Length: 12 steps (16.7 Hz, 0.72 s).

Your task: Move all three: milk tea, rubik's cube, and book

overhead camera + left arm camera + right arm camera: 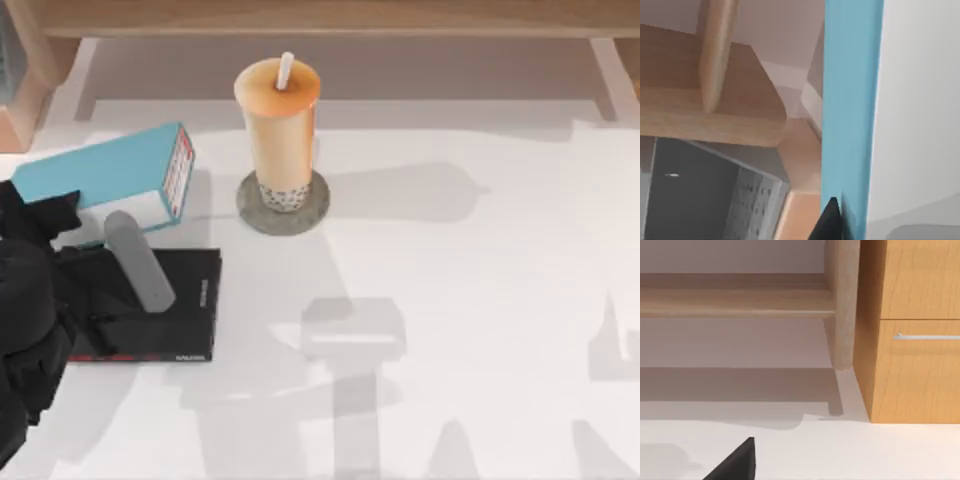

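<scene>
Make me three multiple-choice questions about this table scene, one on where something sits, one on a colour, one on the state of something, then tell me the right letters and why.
1. Where does the milk tea stand?
A. On the round grey coaster
B. On the black book
C. On the bare table at the right edge

2. What colour is the cover of the book at the left arm?
A. Red
B. Light blue
C. Green

3. How is the milk tea standing?
A. Tipped on its side
B. Upside down
C. Upright, straw pointing up

Answers: 1 A, the cup's base sits inside the coaster's ring in the top view. 2 B, the cover reads light blue in both the top view and the left wrist view, unlike the black book lying flat nearby. 3 C, the white straw rises from the lid and the dark pearls are at the bottom.
</scene>
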Each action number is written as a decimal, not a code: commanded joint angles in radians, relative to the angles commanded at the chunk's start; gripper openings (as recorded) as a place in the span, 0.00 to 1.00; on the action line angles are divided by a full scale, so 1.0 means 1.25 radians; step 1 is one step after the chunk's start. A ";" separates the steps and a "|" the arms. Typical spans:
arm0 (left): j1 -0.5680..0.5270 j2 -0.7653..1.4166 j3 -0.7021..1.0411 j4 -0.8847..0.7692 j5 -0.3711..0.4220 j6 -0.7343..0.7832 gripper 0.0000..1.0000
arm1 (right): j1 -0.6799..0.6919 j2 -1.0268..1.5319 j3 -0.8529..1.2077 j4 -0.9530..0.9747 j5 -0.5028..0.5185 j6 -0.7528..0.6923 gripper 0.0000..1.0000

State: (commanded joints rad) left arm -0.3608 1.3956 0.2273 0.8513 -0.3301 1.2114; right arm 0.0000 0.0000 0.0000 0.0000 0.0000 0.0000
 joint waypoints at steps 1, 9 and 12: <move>-0.027 0.007 -0.030 -0.023 -0.010 0.035 0.00 | 0.000 0.000 0.000 0.000 0.000 0.000 1.00; -0.084 0.014 -0.087 -0.074 -0.030 0.114 0.00 | 0.000 0.000 0.000 0.000 0.000 0.000 1.00; -0.082 0.033 -0.086 -0.064 -0.027 0.116 0.00 | 0.000 0.000 0.000 0.000 0.000 0.000 1.00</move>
State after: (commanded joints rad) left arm -0.4628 1.4367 0.1194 0.7715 -0.3634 1.3567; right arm 0.0000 0.0000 0.0000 0.0000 0.0000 0.0000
